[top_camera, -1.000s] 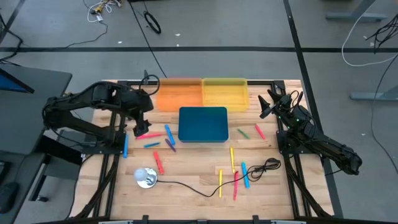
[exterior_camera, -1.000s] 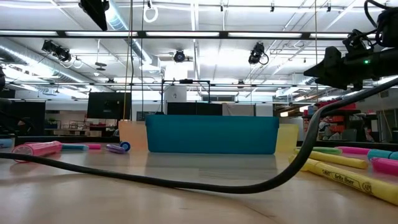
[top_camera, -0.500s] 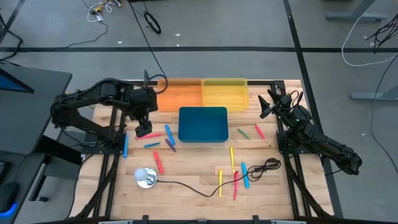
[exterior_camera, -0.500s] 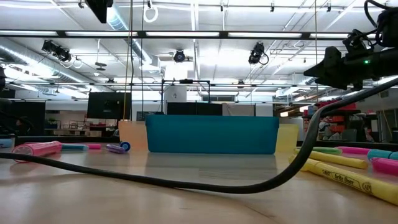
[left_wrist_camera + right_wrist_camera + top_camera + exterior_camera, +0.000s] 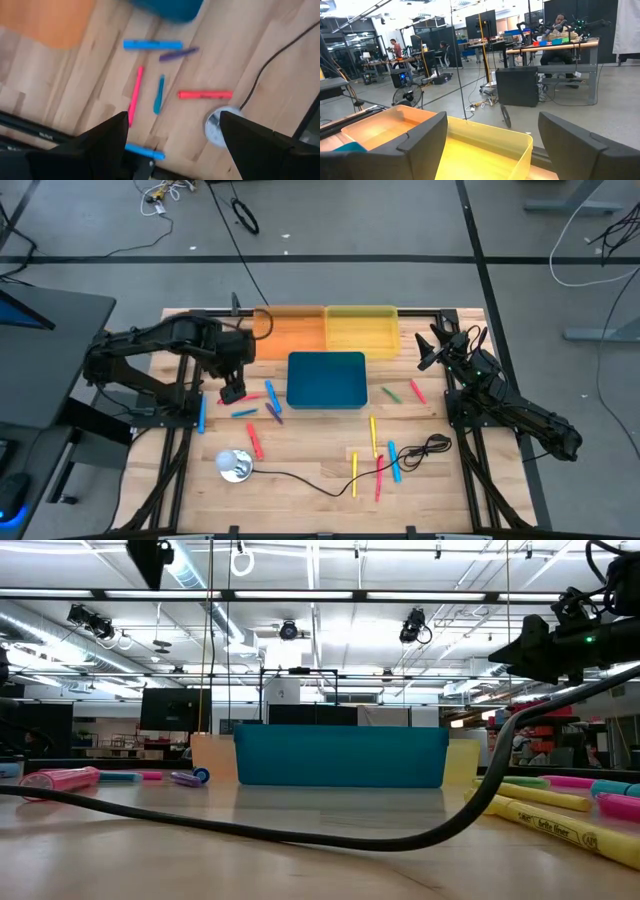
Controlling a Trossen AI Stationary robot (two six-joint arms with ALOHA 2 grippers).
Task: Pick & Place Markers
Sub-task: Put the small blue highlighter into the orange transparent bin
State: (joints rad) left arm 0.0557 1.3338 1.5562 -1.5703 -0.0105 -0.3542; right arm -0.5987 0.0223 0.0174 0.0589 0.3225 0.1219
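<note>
Several markers lie flat on the wooden table. On the left are a pink marker (image 5: 240,396), blue markers (image 5: 270,392) (image 5: 243,412), a purple marker (image 5: 275,414) and a red marker (image 5: 255,442). More markers (image 5: 375,450) lie on the right. My left gripper (image 5: 232,391) hangs open above the pink marker (image 5: 135,95), pointing down and touching nothing. The right gripper (image 5: 428,350) waits open and level at the table's right edge, facing the yellow bin (image 5: 485,145).
An orange bin (image 5: 288,332) and a yellow bin (image 5: 362,330) stand at the far edge, with a blue bin (image 5: 326,378) in front of them. A thin black cable (image 5: 330,485) runs from a round silver object (image 5: 235,465) across the near right markers.
My left gripper has tipped more steeply downward above the left group of markers, shifting slightly toward the table's right and near side. It has stayed open.
</note>
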